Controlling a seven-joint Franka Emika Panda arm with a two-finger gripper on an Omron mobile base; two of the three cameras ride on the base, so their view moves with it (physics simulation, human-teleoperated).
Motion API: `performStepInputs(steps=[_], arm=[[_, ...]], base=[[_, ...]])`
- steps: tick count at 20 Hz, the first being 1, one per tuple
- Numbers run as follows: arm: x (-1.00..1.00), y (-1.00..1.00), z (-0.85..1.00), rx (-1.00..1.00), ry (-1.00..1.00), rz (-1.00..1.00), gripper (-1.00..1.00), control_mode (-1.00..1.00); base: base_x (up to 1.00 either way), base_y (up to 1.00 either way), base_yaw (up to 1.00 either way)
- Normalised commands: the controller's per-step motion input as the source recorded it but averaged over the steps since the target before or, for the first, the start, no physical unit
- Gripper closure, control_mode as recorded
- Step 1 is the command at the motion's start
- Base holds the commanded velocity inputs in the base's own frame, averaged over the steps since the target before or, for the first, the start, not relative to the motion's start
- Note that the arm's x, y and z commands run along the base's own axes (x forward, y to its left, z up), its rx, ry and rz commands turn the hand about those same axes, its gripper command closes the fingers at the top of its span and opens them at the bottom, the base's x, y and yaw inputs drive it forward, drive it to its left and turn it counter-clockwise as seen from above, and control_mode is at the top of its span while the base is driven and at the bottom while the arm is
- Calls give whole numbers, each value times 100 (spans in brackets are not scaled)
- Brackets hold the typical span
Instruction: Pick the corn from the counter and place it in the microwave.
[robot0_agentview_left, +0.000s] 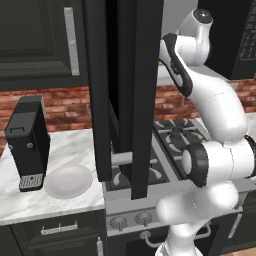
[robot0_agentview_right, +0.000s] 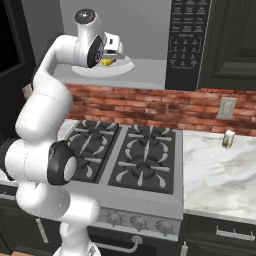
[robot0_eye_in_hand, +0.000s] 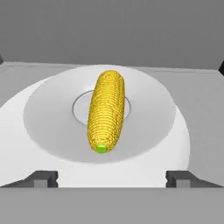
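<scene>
The yellow corn (robot0_eye_in_hand: 106, 111) lies lengthwise in a grey-white dish on the round white turntable inside the microwave's light grey cavity (robot0_eye_in_hand: 113, 30). My gripper (robot0_eye_in_hand: 111, 178) is open just in front of it. Its dark fingertips (robot0_eye_in_hand: 43, 177) stand wide apart, clear of the cob. From the right base view the corn (robot0_agentview_right: 106, 62) rests in the dish (robot0_agentview_right: 125, 67), with the gripper (robot0_agentview_right: 116, 54) right above it, inside the microwave (robot0_agentview_right: 187, 40). The microwave's tall black door (robot0_agentview_left: 125, 75) hangs open in the left base view. The marble counter (robot0_agentview_left: 75, 150) lies below.
A black coffee machine (robot0_agentview_left: 27, 142) and a white bowl (robot0_agentview_left: 69, 181) stand on the left counter. The black stove (robot0_agentview_right: 130, 150) sits under the microwave. On the right counter (robot0_agentview_right: 220, 175) stands a small shaker (robot0_agentview_right: 228, 139), below a wall outlet (robot0_agentview_right: 227, 107).
</scene>
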Motion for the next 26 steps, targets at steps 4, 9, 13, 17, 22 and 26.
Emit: performStepInputs(steps=[4,9,13,17,22,26], arm=[[-100,-6,-15,15,-21,-14,-100,-100],[-100,-1,-1,19,-13,-16,-100,-100],[-100,-3,0,14,-1,-15,-100,-100],[-100,0,-6,9,0,-11,-100,-100],[-100,3,-26,7,0,-6,-100,-100],[-100,13,-61,3,-3,0,-100,-100]], base=[[0,0,0],[0,0,0],[0,0,0],[0,0,0],[0,0,0],[0,0,0]])
